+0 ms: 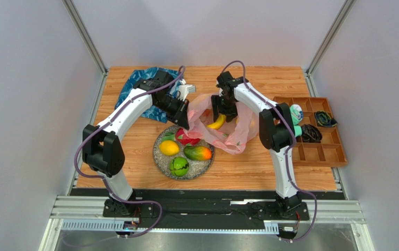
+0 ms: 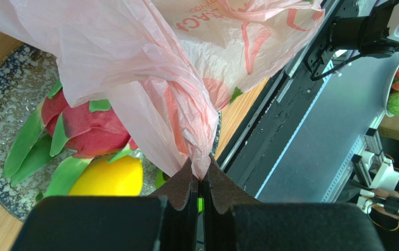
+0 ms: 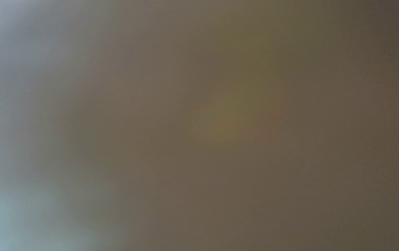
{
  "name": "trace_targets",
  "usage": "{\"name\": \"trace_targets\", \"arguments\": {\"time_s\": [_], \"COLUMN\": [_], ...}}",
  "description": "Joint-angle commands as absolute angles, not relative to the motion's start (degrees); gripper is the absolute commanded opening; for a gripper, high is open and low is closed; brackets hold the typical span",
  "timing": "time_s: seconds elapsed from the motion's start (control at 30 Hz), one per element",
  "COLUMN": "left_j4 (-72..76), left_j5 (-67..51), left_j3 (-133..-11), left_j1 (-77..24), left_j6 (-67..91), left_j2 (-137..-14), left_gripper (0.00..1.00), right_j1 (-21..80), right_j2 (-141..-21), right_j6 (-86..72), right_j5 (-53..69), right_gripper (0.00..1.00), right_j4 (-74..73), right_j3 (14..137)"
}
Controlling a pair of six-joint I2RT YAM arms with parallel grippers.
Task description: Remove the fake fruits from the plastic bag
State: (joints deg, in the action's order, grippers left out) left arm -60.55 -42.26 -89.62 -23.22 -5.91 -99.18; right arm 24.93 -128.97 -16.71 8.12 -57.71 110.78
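As the left gripper (image 2: 200, 180) clamps a twisted fold of the plastic bag (image 2: 149, 78) between its fingers, dragon fruit (image 2: 89, 128) and lemon (image 2: 107, 178) lie just beyond them on the plate (image 2: 2, 120); a banana (image 1: 216, 124) sits at the fingers of the right gripper (image 1: 218, 116), whose grip cannot be told

Wooden desk (image 1: 133, 157), crumpled blue leaf-patterned cloth (image 1: 132, 83) at its far left, speckled grey plate (image 1: 160, 163) near the middle, brown divided tray (image 1: 322, 152) at the right edge, teal-and-white rolled bundle (image 1: 296, 112) and two dark bundles (image 1: 324, 118) in its compartments
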Motion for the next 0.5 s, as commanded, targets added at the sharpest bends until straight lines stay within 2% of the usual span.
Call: {"name": "trace_targets", "arguments": {"time_s": [0.0,0.1,0.13,0.23,0.37,0.47], "left_j4": [-61.35,-61.17,-60.91,-60.65,-60.64,-61.17], "left_j5": [-42.45,-42.19,-42.27,-42.01,-42.01,-42.98], "left_j3": [-91.49,-92.11,-92.2,-92.81,-94.65,-97.73], "left_j1": [-23.47,-23.47,-23.47,-23.47,-23.47,-23.47], "left_j6": [-6.94,-7.03,-6.94,-6.94,-7.03,-6.68], "left_j2": [-99.14,-99.14,-99.14,-99.32,-100.19,-101.59], "left_gripper": [0.08,0.08,0.08,0.08,0.08,0.08], "right_j1": [24.35,24.0,23.99,23.99,23.99,23.91], "right_j2": [-130.25,-130.17,-130.08,-129.2,-123.42,-117.45], "right_j6": [-16.44,-14.6,-13.98,-11.17,-9.58,-7.39], "right_j5": [3.96,3.25,3.43,3.25,7.01,7.91], "right_gripper": [0.64,0.57,0.46,0.26,0.21,0.1], "right_j4": [-58.36,-58.01,-57.57,-55.9,-55.63,-55.81], "right_j3": [109.51,110.39,110.74,111.7,114.17,113.82]}}
